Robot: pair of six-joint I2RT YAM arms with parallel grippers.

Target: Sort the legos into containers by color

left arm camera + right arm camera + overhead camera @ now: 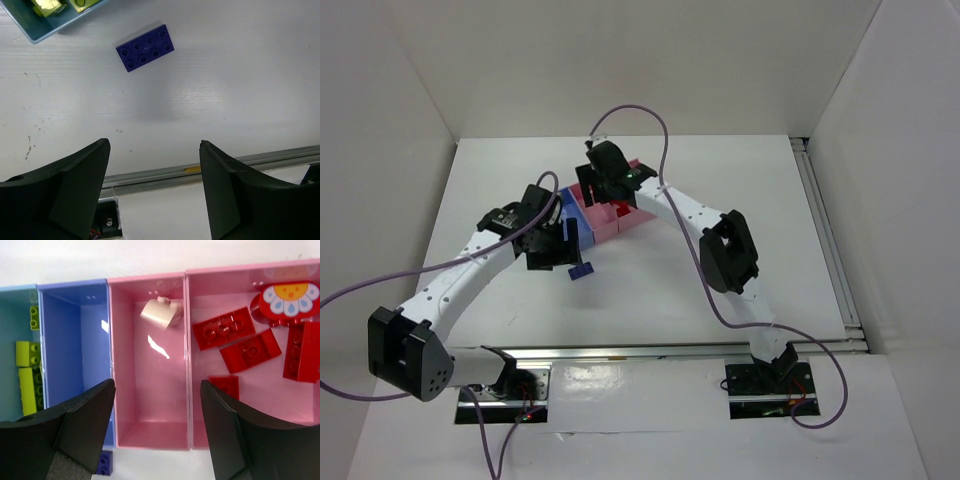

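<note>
We see a white table (720, 200) carrying a joined row of shallow plastic containers: two pink trays (150, 405), a medium blue tray (75, 350) and a light blue tray (10, 330). The right gripper (157, 383) hovers above the pink trays, its black jaws spread wide with nothing between them. The left gripper (154, 144) hangs over bare table, likewise wide apart and holding nothing (the purple studded brick (145, 48) lies flat beyond it, near the light blue tray's corner). Red bricks (225, 329) sit in one pink tray, a cream brick (161, 314) in the other, and lime green bricks (27, 354) in the light blue.
</note>
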